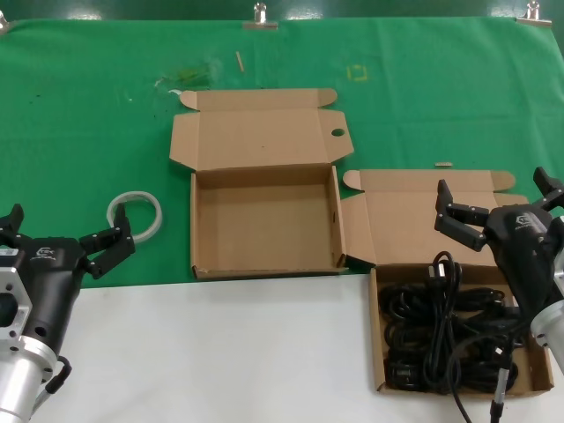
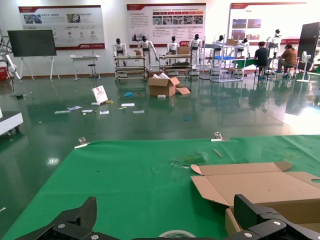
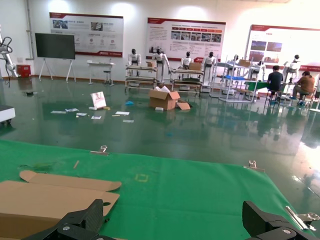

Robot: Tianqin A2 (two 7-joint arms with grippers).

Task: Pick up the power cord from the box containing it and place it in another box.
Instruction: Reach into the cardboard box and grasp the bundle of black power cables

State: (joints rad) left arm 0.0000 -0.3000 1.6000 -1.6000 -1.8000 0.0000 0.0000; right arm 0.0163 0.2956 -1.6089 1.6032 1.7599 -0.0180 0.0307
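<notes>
The box containing it [image 1: 376,330], a brown mailer at the front right, is black inside with many cords. One narrow hank, the power cord [image 1: 443,317], lies lengthways over the rest. Another box [image 1: 264,264], empty and plain brown, stands open in the middle with its lid [image 1: 256,132] folded back. The lid also shows in the left wrist view [image 2: 260,186] and the right wrist view [image 3: 45,197]. My right gripper [image 1: 498,196] [image 3: 174,210] is open and empty above the far end of the cord box. My left gripper [image 1: 66,227] [image 2: 167,207] is open and empty at the left.
A clear tape ring [image 1: 135,214] [image 2: 176,233] lies on the green cloth [image 1: 88,115] just beyond my left gripper. Small scraps [image 1: 189,75] lie behind the empty box. Metal clips [image 1: 260,13] hold the cloth's far edge. The near table [image 1: 220,352] is white.
</notes>
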